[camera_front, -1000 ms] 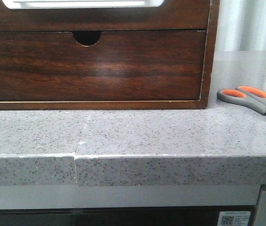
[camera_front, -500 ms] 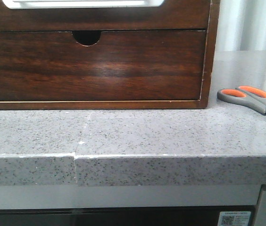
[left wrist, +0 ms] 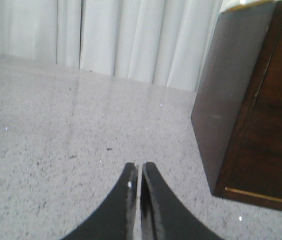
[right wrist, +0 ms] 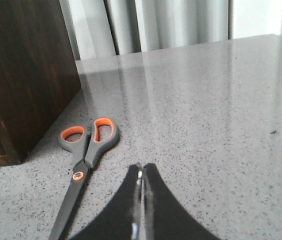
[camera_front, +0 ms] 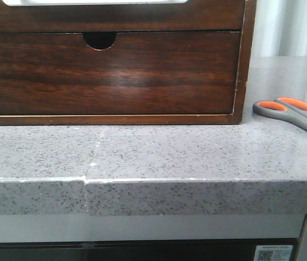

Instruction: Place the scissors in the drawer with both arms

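Observation:
The scissors (camera_front: 295, 113) (right wrist: 83, 155), grey with orange-lined loops, lie flat on the speckled grey counter to the right of the wooden cabinet. The drawer (camera_front: 107, 73) is shut, its half-round notch (camera_front: 99, 39) at the top edge of its front. Neither gripper shows in the front view. My right gripper (right wrist: 143, 167) is shut and holds nothing; it hovers over the counter just beside the scissors' pivot, not touching them. Over bare counter off the cabinet's left side, my left gripper (left wrist: 140, 166) is shut with nothing in it.
The dark wooden frame (camera_front: 245, 60) (left wrist: 241, 115) (right wrist: 26, 75) surrounds the drawer and stands on the grey counter (camera_front: 159, 149). The counter's front edge (camera_front: 153, 182) runs across the front view. White curtains (left wrist: 131, 40) hang behind.
The front view has shifted slightly: the cabinet and scissors sit a little higher in frame. Nothing on the counter has moved.

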Action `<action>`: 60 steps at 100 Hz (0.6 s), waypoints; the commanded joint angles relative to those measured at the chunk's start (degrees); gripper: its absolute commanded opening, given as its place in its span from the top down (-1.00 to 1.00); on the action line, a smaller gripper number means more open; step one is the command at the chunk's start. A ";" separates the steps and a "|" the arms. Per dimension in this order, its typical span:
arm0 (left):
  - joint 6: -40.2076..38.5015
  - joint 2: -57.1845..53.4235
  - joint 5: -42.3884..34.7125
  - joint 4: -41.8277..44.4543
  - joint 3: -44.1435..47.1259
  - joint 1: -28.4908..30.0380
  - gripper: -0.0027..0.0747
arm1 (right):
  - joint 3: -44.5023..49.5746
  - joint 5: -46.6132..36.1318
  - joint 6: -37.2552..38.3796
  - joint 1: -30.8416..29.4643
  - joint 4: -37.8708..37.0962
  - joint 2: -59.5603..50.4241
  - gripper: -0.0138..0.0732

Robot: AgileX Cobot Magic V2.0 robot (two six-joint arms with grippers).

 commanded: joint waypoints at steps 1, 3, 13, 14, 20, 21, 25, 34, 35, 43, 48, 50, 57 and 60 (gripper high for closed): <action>0.07 -1.58 -6.78 -0.48 1.17 0.17 0.99 | 1.60 -5.04 -0.18 -0.27 0.76 -0.75 0.82; 0.07 -1.58 -6.88 -0.48 1.12 0.17 0.99 | 1.37 -5.04 -0.18 -0.27 1.08 -0.75 0.82; 0.07 -1.58 -7.57 -0.48 1.03 0.17 0.99 | -0.17 -4.26 -0.18 -0.27 1.36 -0.75 0.82; 0.07 -1.58 -7.70 -0.48 1.03 0.17 0.99 | -0.32 -4.08 -0.18 -0.27 1.36 -0.75 0.82; 0.07 -1.58 -8.11 -0.48 0.89 0.17 0.99 | -1.51 -2.95 -0.18 -0.27 1.23 -0.75 0.82; 0.07 -1.58 -8.22 -0.48 0.79 0.17 0.99 | -1.62 -2.77 -0.18 -0.27 1.23 -0.75 0.82; 0.07 -1.58 -8.35 -0.48 0.59 0.17 0.99 | -2.24 -2.49 -0.18 -0.27 0.81 -0.75 0.82; 0.07 -1.58 -8.58 -0.93 0.12 0.17 0.99 | -3.65 -1.21 -0.18 -0.27 0.67 -0.75 0.82; 0.07 -1.58 -8.58 -0.93 0.00 0.17 0.99 | -3.77 -1.00 -0.18 -0.27 0.67 -0.75 0.82; 0.07 -1.46 -7.83 -0.93 -1.80 0.17 0.99 | -5.47 1.69 -0.18 -0.27 0.47 -0.75 0.82; 0.07 -0.87 -6.11 -0.65 -3.68 0.17 0.99 | -6.29 2.74 -0.18 -0.27 0.47 -0.67 0.82; 0.07 -0.53 -4.92 -0.34 -4.63 0.17 0.99 | -6.58 2.86 -0.18 -0.27 0.47 -0.50 0.82; 0.07 1.10 -1.18 -0.05 -7.89 0.17 0.99 | -7.88 3.09 -0.18 -0.27 0.47 0.50 0.82; 0.07 1.78 -0.62 -0.05 -9.19 0.17 0.99 | -8.64 3.75 -0.18 -0.27 0.47 1.27 0.82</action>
